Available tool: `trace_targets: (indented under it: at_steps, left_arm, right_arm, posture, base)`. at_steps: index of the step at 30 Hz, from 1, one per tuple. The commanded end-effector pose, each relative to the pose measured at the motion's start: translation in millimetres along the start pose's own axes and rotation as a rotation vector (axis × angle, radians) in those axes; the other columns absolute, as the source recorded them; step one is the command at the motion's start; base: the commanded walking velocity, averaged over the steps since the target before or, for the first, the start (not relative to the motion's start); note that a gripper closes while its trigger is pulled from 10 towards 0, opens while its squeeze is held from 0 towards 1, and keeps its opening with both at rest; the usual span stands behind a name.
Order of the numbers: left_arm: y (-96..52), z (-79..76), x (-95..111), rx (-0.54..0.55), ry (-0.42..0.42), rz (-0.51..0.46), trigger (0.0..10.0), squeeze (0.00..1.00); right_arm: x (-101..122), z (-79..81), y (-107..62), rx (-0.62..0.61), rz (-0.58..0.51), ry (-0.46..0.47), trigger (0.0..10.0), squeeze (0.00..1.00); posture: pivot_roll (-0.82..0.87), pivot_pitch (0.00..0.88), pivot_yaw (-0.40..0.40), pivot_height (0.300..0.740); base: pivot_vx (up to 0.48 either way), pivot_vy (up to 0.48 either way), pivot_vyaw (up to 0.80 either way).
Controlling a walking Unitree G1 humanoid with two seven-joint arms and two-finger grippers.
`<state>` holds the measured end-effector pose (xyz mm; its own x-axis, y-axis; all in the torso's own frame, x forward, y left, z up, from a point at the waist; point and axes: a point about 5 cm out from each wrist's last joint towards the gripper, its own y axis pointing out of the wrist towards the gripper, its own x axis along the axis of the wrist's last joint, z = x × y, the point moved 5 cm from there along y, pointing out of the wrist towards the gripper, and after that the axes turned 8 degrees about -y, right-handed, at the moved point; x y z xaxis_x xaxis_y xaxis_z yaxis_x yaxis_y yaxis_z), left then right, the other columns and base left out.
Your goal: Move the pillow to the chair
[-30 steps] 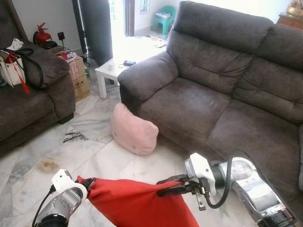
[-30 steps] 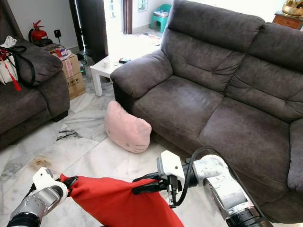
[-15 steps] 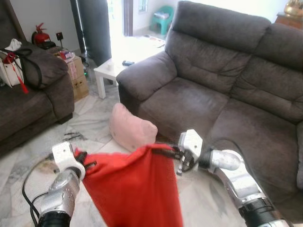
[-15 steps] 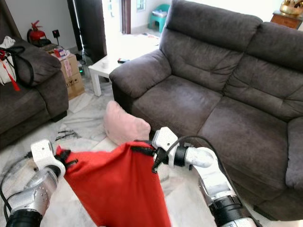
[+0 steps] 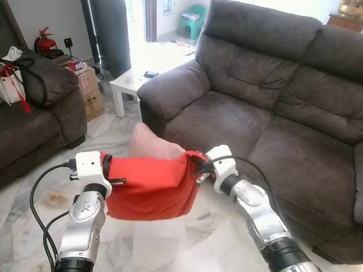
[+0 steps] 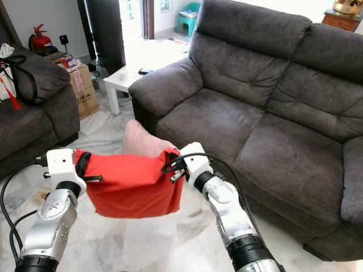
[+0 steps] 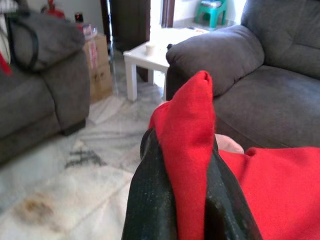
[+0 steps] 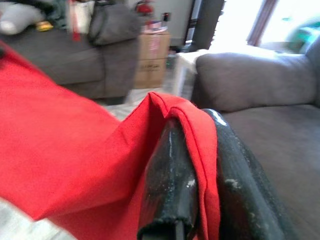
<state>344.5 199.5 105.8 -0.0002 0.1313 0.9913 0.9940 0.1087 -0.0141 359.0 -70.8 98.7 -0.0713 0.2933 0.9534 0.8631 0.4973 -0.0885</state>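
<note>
1. My left gripper (image 5: 105,168) pinches one top corner of the red pillow (image 5: 150,187); its fingers (image 7: 150,200) close on a fold of cloth
2. My right gripper (image 5: 198,165) clamps the opposite corner, so the pillow hangs between my arms above the marble floor (image 5: 34,187), in front of the grey sofa (image 5: 272,113)
3. It sags like a limp sack, so I judge it light and soft; corners are a weak hold, deeper seam better
4. A pink cushion (image 5: 150,146) lies behind it
</note>
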Motion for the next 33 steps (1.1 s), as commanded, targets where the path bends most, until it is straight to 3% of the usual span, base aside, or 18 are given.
trace_targets:
  at_steps: [1,4,12,17,21,33]
  left_arm:
    - [0.9,-17.4,31,-0.058,0.028,-0.14,10.0,0.0]
    - [-1.6,-24.6,44,-0.078,0.121,-0.194,10.0,0.0]
    - [-1.7,-29.0,61,-0.079,0.228,-0.255,10.0,0.0]
    - [-2.1,-32.9,64,-0.08,0.226,-0.259,10.0,0.0]
    - [-10.2,-33.6,48,-0.069,0.182,-0.212,10.0,0.0]
    - [-14.2,-38.6,49,-0.084,0.179,-0.217,10.0,0.0]
  right_arm:
    - [18,-7.9,0.5,-0.062,-0.055,-0.015,10.0,0.0]
    - [-2,-17.8,-10.1,-0.167,0.014,0.06,10.0,0.0]
    - [-19,-15.3,-20.8,-0.201,0.09,0.112,10.0,0.0]
    - [-11,-13.2,-21.6,-0.22,0.04,0.154,10.0,0.0]
    - [-3,-16.4,-23.9,-0.273,-0.006,0.211,10.0,0.0]
    - [5,-21.4,-22.1,-0.308,-0.052,0.236,10.0,0.0]
  posture:
    - [0.09,0.0,-0.051,0.74]
    - [0.09,0.0,-0.048,0.74]
    - [0.09,0.0,-0.048,0.74]
    - [0.09,0.0,-0.043,0.74]
    - [0.09,0.0,-0.037,0.74]
    - [0.09,0.0,-0.036,0.74]
  base:
    - [0.0,0.0,0.0]
    - [0.0,0.0,0.0]
    - [0.0,0.0,0.0]
    - [0.0,0.0,0.0]
    - [0.0,0.0,0.0]
    - [0.0,0.0,0.0]
